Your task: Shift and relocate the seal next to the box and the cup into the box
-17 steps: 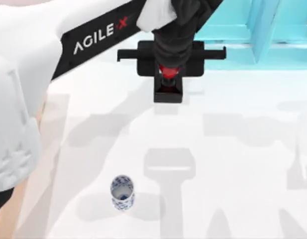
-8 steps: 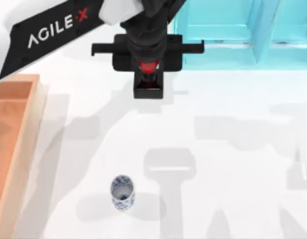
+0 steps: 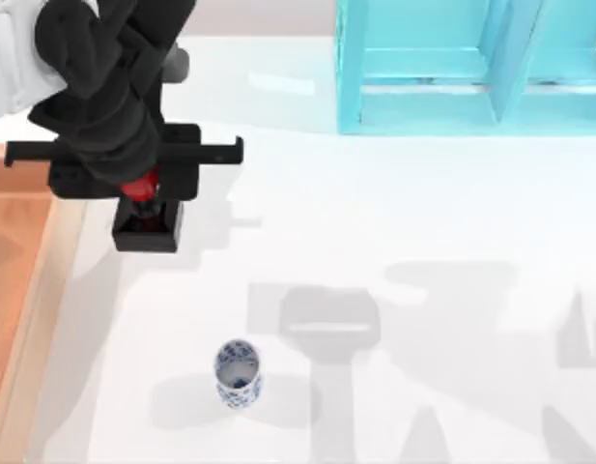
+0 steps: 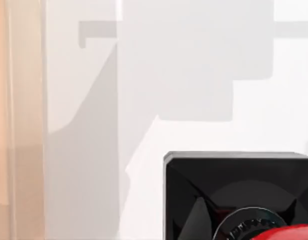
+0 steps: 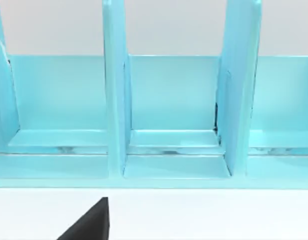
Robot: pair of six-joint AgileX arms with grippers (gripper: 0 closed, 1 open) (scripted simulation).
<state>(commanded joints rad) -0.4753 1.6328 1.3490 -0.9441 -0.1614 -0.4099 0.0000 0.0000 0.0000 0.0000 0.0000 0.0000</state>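
1. The seal (image 3: 146, 217) is seen in the top view near the table's left edge, toward the far side, its black square base just to the right of the box's rim and apart from it.
2. Whether the base rests on the table or hangs just above it cannot be told.
3. The red knob of the seal is gripped from above by the left gripper (image 3: 138, 186), whose fingers are closed narrowly around it; most of the knob is covered by the dark wrist and the crossbar of the gripper body.
4. In the left wrist view the black base (image 4: 238, 195) is shown close up with a sliver of the red knob at the lower edge, and the white table (image 4: 193, 75) lies beyond it.
5. The box (image 3: 27, 290) is set along the table's left edge, with its light tan rim (image 4: 19, 120) running front to back and its reddish-brown floor partly seen.
6. The cup (image 3: 238, 373) stands upright near the table's front edge, left of the middle, well apart from both the seal and the box.
7. A light blue shelf structure (image 3: 471, 68) is placed at the far right corner of the table, and its upright dividers (image 5: 116, 100) are seen in the right wrist view.
8. A black part of the right gripper (image 5: 89, 222) is seen at the lower edge of the right wrist view; how far it is open cannot be told.
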